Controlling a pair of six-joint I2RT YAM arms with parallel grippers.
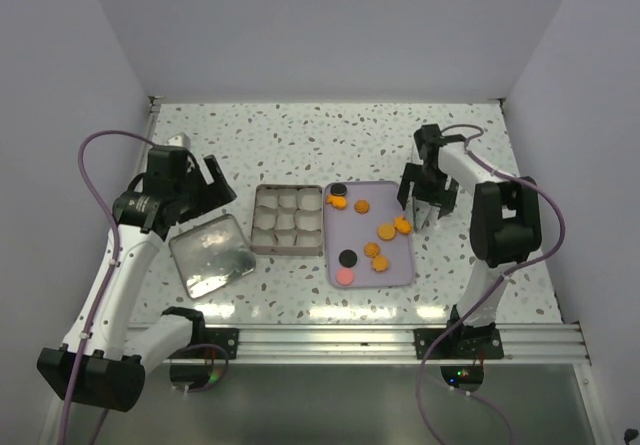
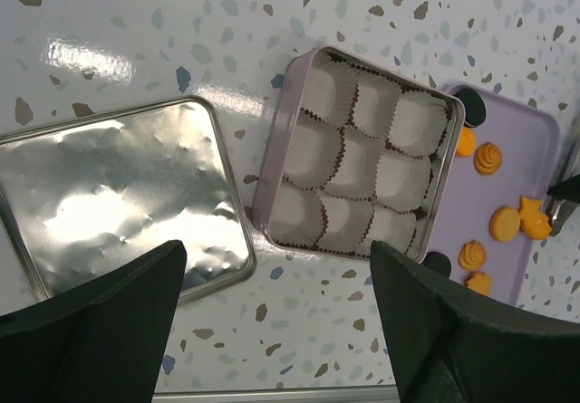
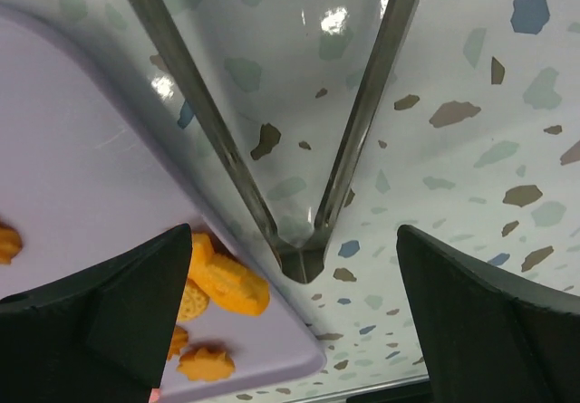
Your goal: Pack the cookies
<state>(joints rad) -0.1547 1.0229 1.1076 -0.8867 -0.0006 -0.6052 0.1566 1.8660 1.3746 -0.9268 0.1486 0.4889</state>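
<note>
1. From the top, we see the cookies on the purple tray. None is in the box yet.
2. At our left wrist, the left end effector is spread wide and holds nothing.
3. At our right wrist, the right end effector is spread wide, with the tongs between its fingers, untouched. We think it must squeeze them next.

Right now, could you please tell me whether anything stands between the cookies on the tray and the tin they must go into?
Nothing visible does. The tin sits open right beside the tray, with its lid lying off to the left and its paper cups empty. The cookies lie uncovered on the tray.
</note>
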